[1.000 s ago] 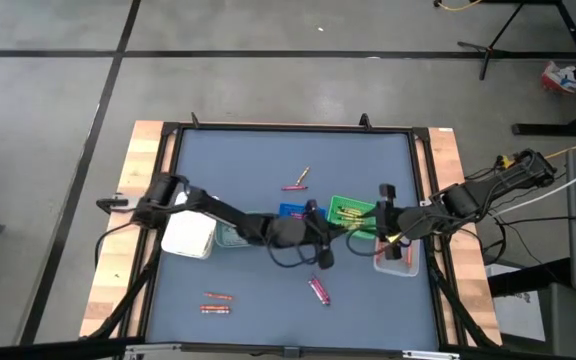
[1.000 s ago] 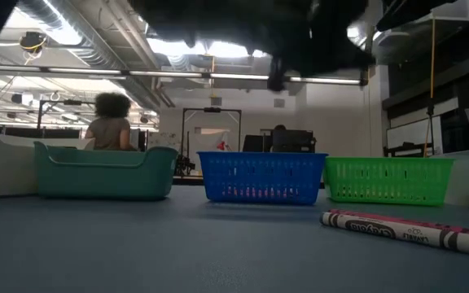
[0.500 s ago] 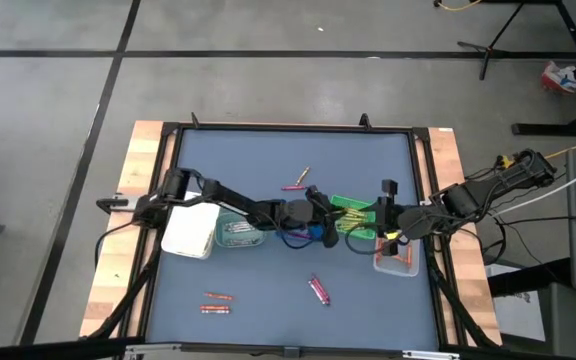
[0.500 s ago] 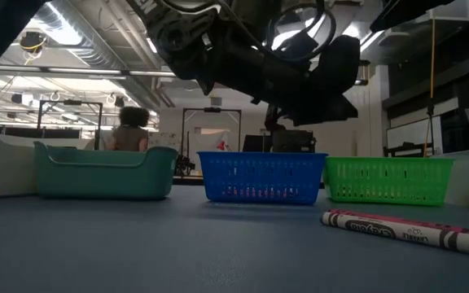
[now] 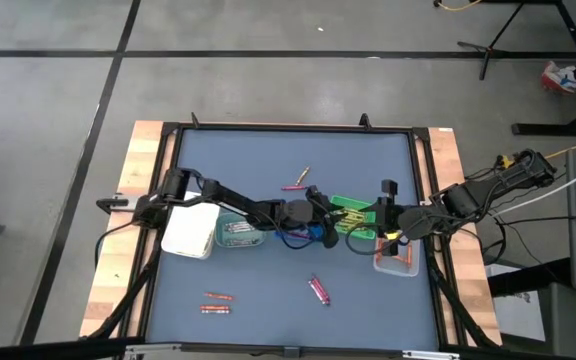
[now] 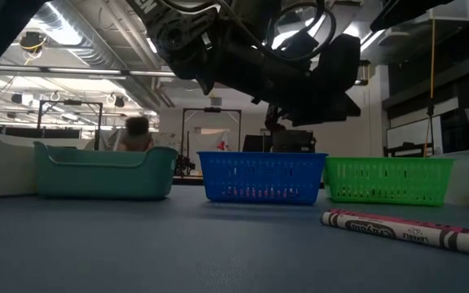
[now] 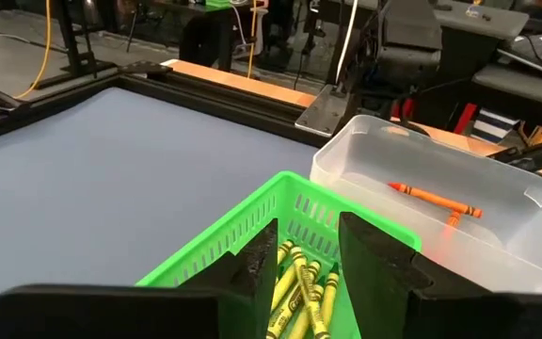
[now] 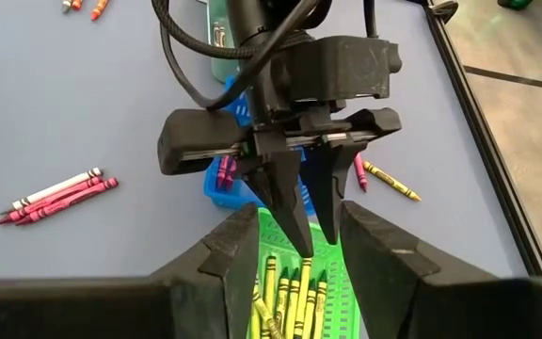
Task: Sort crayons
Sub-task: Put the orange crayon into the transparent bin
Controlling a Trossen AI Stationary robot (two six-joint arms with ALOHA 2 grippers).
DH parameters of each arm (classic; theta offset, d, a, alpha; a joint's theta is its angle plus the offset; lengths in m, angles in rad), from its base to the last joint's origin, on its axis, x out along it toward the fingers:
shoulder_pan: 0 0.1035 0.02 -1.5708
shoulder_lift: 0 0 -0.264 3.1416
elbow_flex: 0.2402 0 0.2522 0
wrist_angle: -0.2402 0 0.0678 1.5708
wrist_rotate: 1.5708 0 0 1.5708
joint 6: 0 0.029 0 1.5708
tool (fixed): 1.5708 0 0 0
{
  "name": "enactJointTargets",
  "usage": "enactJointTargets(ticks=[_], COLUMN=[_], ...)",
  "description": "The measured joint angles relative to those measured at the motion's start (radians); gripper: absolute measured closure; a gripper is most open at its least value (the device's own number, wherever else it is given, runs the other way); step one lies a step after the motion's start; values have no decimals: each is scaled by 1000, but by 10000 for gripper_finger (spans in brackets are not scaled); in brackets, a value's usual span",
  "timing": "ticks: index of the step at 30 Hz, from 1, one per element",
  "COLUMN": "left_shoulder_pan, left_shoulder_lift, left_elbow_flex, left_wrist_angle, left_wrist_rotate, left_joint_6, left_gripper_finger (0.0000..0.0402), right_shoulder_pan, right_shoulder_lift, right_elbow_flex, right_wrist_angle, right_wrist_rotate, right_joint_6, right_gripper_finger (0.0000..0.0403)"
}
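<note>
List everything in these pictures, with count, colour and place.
Table: one, blue-grey mat, wooden edges.
White tray: one, left side.
Teal tray: one, beside the white tray.
Blue basket: one, centre; pink crayons inside.
Green basket: one, right of blue; yellow crayons inside.
Clear tray: one, right edge; orange crayons inside.
Loose crayons: pink-and-white bunch and orange pair, low in the high view; one pink, one yellow above the baskets.
Person: one, in the room beyond.
Left gripper: open, over the green basket.
Right gripper: open, at the green basket's right edge.
</note>
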Motion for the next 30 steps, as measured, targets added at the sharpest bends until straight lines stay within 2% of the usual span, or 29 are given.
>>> enactJointTargets(ticks=[8,15,23,30], left_shoulder_pan=[-9,-47,-89,-144], left_shoulder_lift=[-11,-131,-355,-514], left_elbow_flex=[0,0,0,0], left_wrist_angle=[2,-56,-392,-635], left_wrist_rotate=[0,0,-11,-5], left_joint_6=[34,187,206,117], left_gripper_finger=[301,301,301,301], right_shoulder_pan=[0,0,-1,-1], right_shoulder_lift=[0,1,1,10], right_elbow_flex=[0,0,0,0], right_wrist_angle=[36,65,72,76], right_wrist_rotate=[2,62,63,63], right_joint_6=[0,0,0,0], right_gripper_finger=[253,253,253,253])
